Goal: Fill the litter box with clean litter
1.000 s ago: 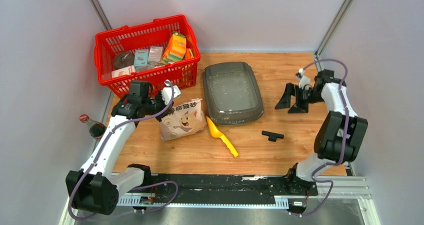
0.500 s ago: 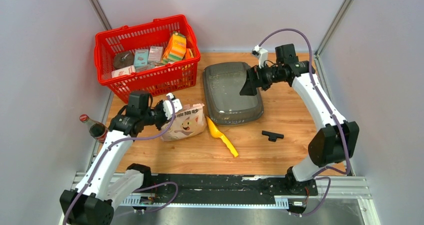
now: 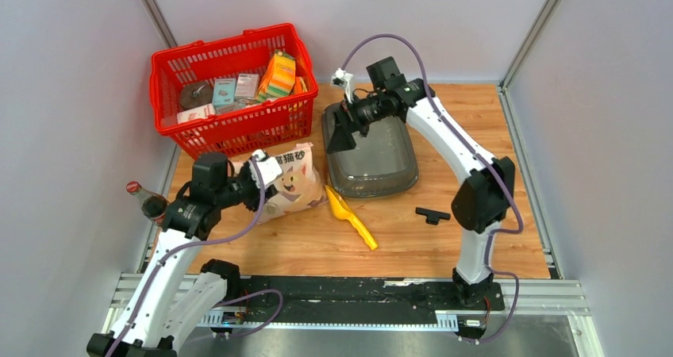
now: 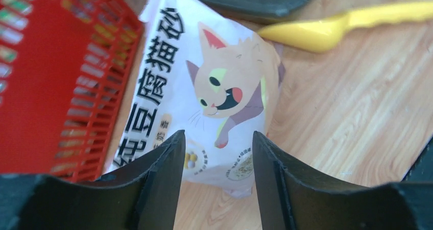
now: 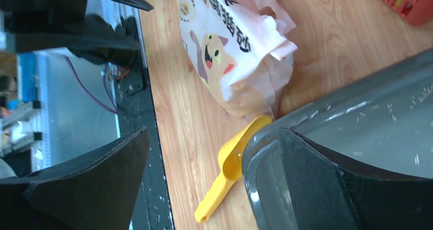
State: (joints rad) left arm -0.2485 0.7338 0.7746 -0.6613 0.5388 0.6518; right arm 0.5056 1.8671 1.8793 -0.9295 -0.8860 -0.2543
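— Where is the litter box?

— Under the right jaws, which hang spread wide over its left rim and grip nothing. The litter box is a shallow tray of dark grey, see-through plastic with rounded corners and a flared rim. It sits flat on the wooden tabletop. Its long axis runs from near to far, with the near end swung slightly right.

— What is in it?

— Nothing, only a scatter of pale glints of light on its floor.

— And the left jaws?

— Spread too, holding nothing. The bag stands just ahead of them: crumpled beige paper, cartoon cat facing the near edge. On their far side stands a red mesh basket holding small cartons and packets. Beyond the bag a yellow plastic scoop lies with its bowl by the litter box's near-left corner and its handle towards the near edge.
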